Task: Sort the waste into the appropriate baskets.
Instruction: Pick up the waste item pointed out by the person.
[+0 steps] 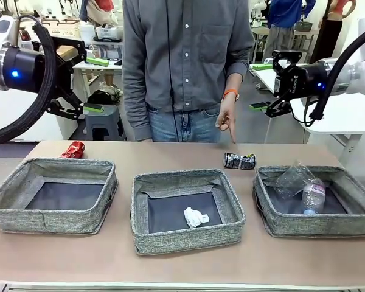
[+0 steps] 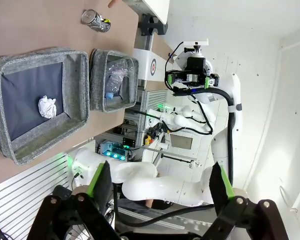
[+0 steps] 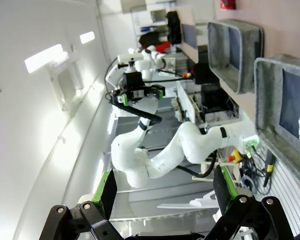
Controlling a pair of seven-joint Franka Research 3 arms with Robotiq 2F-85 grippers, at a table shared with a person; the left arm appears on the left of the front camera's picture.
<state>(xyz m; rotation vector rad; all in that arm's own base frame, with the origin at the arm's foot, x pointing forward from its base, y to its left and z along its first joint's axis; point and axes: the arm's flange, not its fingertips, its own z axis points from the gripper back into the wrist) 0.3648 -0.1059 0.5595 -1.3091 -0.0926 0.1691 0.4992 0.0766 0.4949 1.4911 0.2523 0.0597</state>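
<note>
Waste is seen from the front: the tissue point(image 1: 195, 216) is laid inside the middle basket point(image 1: 188, 237); the bottle point(image 1: 313, 196) and cup point(image 1: 292, 179) are found in the right-hand basket point(image 1: 316, 226) beside it; the dark-silver can point(image 1: 239, 160) lies behind it to the right, the red can point(image 1: 73, 149) behind it far left; the left gripper point(image 1: 96, 85) and right gripper point(image 1: 260, 87) are raised, open, empty. From the left wrist, the fingers point(image 2: 101, 182) are spread and nothing is held; from the right wrist, the same is seen.

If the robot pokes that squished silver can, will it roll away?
Probably not far: the crushed dark-silver can lies on its side, but its dented walls should spoil a smooth roll. It looks thin and squashed, so likely light, more apt to skid. A squeeze may dent it further.
</note>
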